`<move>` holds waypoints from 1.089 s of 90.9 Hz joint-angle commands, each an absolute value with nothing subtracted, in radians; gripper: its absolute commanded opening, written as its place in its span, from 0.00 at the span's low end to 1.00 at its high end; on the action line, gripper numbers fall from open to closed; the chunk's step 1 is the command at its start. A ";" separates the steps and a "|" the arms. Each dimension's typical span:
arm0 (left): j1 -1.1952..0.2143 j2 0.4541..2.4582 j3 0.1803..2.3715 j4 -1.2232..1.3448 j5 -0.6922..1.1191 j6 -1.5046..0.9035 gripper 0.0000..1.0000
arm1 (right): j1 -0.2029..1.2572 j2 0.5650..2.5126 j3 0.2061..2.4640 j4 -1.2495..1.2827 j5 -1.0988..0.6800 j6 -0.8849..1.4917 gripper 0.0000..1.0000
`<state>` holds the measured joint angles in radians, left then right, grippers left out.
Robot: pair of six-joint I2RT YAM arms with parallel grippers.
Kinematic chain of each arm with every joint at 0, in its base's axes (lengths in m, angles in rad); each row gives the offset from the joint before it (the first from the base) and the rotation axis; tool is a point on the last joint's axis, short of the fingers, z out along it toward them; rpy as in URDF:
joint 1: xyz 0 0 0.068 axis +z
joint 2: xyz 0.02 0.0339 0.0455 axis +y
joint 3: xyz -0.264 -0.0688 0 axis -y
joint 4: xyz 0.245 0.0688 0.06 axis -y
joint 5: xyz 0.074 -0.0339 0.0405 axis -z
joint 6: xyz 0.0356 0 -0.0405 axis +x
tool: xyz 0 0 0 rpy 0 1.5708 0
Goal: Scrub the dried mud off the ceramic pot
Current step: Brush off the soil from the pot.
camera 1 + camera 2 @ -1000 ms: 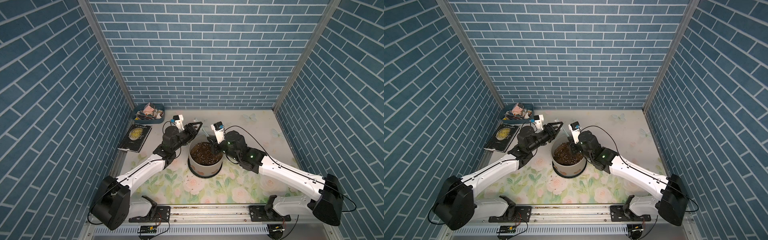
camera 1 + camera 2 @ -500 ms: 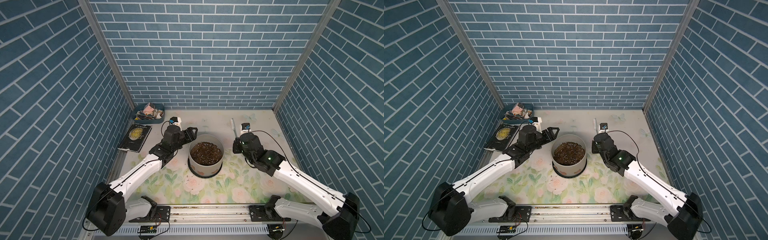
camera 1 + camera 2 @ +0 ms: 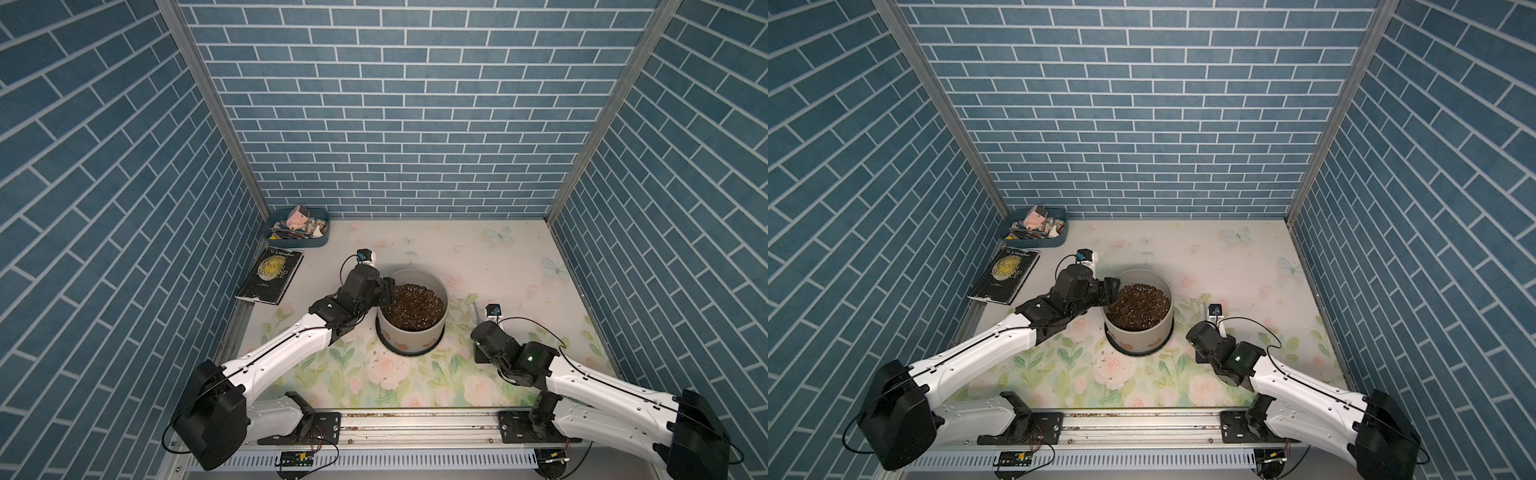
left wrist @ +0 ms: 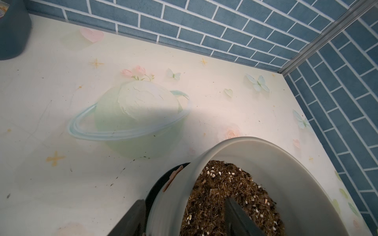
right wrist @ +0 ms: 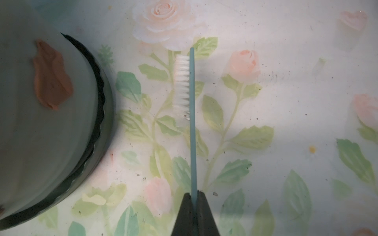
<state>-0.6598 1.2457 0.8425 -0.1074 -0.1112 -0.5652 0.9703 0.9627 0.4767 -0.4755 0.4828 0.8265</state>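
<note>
The ceramic pot point(image 3: 409, 336) point(image 3: 1138, 334), pale grey with dark speckled soil, stands on a black saucer at the mat's middle. Dried mud shows as a tan-brown blotch point(image 5: 51, 77) on the pot wall point(image 5: 41, 143) and as a thin streak point(image 4: 172, 177) near the base. My left gripper point(image 3: 388, 291) point(image 3: 1112, 291) point(image 4: 184, 201) is open and straddles the pot's left rim, one finger outside and one over the soil. To the right of the pot, my right gripper point(image 3: 477, 326) point(image 3: 1203, 326) point(image 5: 194, 194) is shut on a blue-handled brush point(image 5: 192, 122). Its white bristles point(image 5: 182, 81) face the pot, a short gap away.
A blue oval tray point(image 3: 297, 228) of small items sits in the back left corner, with a dark book point(image 3: 272, 274) lying in front of it. Blue brick walls close in three sides. A metal rail point(image 3: 415, 428) runs along the front.
My right arm has pulled away from the pot's rim, out to the right and down toward the mat, carrying the brush. My left gripper has opened and come down astride the rim.
</note>
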 commanded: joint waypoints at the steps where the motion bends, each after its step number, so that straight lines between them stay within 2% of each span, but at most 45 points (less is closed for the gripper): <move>1: -0.660 1.234 0.824 -0.105 -0.093 -0.543 0.55 | 0.995 0.968 0.473 -0.454 0.583 0.889 0.00; 11: -0.660 1.235 0.816 -0.092 -0.071 -0.543 0.48 | 0.999 0.913 0.424 -0.368 0.556 0.867 0.00; 37: -0.660 1.238 0.809 -0.050 -0.035 -0.531 0.44 | 0.999 0.785 0.336 -0.254 0.420 0.864 0.00; 47: -0.660 1.231 0.807 -0.044 -0.031 -0.525 0.43 | 0.999 0.750 0.330 -0.285 0.423 0.878 0.00; 76: -0.661 1.225 0.799 -0.046 -0.011 -0.519 0.41 | 1.000 0.800 0.331 -0.213 0.356 0.859 0.00; 99: -0.660 1.223 0.796 -0.042 -0.029 -0.523 0.35 | 0.992 0.826 0.332 -0.139 0.285 0.827 0.00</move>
<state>-0.6529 1.2400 0.8070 -0.0761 -0.0593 -0.5266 0.9939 0.8177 0.3363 -0.1982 0.3298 0.8555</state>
